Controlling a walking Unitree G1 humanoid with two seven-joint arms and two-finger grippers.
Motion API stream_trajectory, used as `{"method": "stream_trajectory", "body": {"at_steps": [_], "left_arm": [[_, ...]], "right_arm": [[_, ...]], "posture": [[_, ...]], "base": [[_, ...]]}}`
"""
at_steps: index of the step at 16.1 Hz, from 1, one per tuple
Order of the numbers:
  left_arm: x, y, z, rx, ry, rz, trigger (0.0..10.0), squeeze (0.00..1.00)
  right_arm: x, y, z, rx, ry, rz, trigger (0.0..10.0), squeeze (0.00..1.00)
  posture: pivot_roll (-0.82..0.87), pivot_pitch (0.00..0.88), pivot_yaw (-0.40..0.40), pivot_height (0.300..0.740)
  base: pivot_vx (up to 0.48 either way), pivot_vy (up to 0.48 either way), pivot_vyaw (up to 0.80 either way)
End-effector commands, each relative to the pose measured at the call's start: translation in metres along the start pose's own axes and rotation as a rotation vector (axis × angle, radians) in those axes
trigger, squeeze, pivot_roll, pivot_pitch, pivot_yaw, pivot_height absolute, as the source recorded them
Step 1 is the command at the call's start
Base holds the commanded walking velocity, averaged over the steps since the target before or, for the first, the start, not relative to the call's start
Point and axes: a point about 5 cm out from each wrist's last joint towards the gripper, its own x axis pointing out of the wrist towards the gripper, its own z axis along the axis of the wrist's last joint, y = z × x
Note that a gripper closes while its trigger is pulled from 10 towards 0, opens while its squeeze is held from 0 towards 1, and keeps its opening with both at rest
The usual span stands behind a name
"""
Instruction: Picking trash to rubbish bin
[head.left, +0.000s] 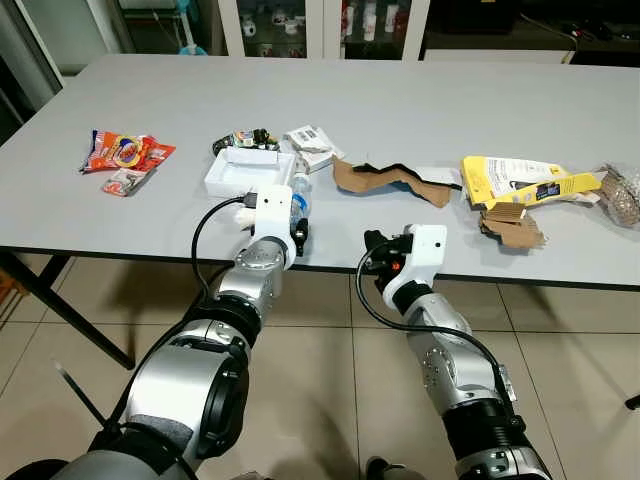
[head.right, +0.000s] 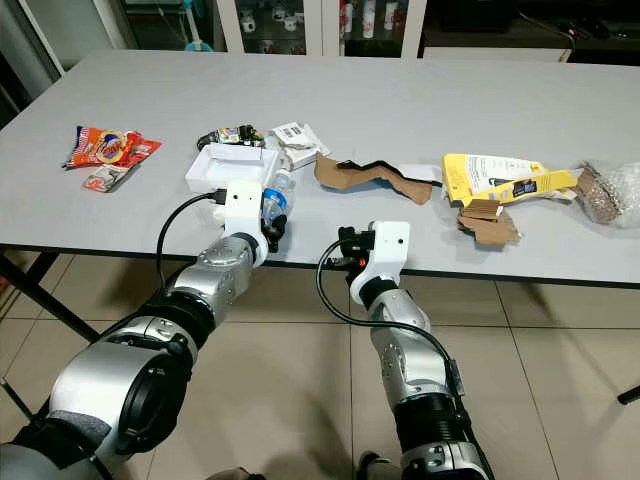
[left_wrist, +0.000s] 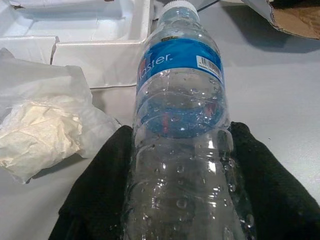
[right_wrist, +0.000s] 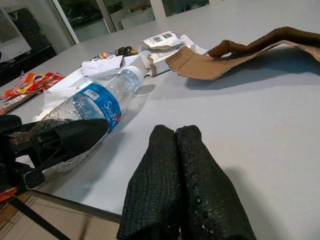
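Gripping a clear bottle (left_wrist: 180, 125) lying at the counter's (head.left: 420, 110) near edge, the left tool (head.left: 297, 232) readies it for binning; the right tool (right_wrist: 185, 185) rests pressed together nearby, empty.

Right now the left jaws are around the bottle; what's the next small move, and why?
Probably lift the left gripper straight up a little. The water bottle lies between its jaws on the table, close to the crumpled tissue and white tray.
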Motion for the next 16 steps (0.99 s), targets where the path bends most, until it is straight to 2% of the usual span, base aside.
{"method": "stream_trajectory", "body": {"at_steps": [1, 3, 4, 6, 8, 9, 11, 13, 16], "left_arm": [[-0.001, 0.001, -0.008, 0.010, 0.022, 0.012, 0.0, 0.00], [-0.001, -0.001, -0.003, 0.042, -0.024, -0.001, 0.0, 0.00], [-0.001, -0.003, 0.010, 0.087, -0.123, -0.004, 10.0, 0.00], [-0.005, -0.010, 0.031, 0.140, -0.295, -0.046, 10.0, 0.00], [-0.009, -0.016, 0.038, 0.247, -0.384, -0.071, 10.0, 0.00], [-0.011, -0.016, 0.038, 0.265, -0.400, -0.070, 10.0, 0.00], [-0.014, -0.015, 0.034, 0.262, -0.436, -0.049, 10.0, 0.00], [-0.023, -0.006, 0.013, 0.272, -0.474, -0.022, 10.0, 0.00], [-0.032, 0.000, 0.000, 0.246, -0.479, -0.007, 10.0, 0.00]], "right_arm": [[0.000, 0.001, 0.000, -0.005, 0.002, 0.003, 10.0, 0.00], [0.000, 0.002, -0.001, -0.004, 0.002, 0.003, 10.0, 0.00], [0.000, 0.002, -0.001, -0.003, 0.001, 0.003, 10.0, 0.00], [0.000, 0.002, -0.001, -0.002, -0.002, 0.001, 10.0, 0.00], [0.001, 0.002, 0.000, -0.001, -0.005, 0.000, 10.0, 0.00], [0.001, 0.003, 0.000, 0.000, -0.006, 0.000, 10.0, 0.00], [0.001, 0.003, 0.000, 0.002, -0.010, -0.003, 10.0, 0.00], [0.000, 0.001, 0.002, 0.007, -0.024, -0.013, 10.0, 0.00], [-0.001, -0.002, 0.006, 0.017, -0.057, -0.037, 10.0, 0.00]], "posture": [[-0.04, 0.041, 0.058, 0.740], [-0.04, 0.032, 0.060, 0.740], [-0.04, 0.025, 0.063, 0.740], [-0.04, 0.021, 0.065, 0.740], [-0.04, 0.024, 0.067, 0.740], [-0.04, 0.027, 0.067, 0.740], [-0.04, 0.034, 0.065, 0.740], [-0.03, 0.041, 0.063, 0.740], [-0.03, 0.044, 0.057, 0.740]], "base": [[0.000, 0.000, 0.00], [0.000, 0.000, 0.00], [0.000, 0.000, 0.00], [0.000, 0.000, 0.00], [0.000, 0.000, 0.00], [0.000, 0.000, 0.00], [0.000, 0.000, 0.00], [0.000, 0.000, 0.00], [0.000, 0.000, 0.00]]}}
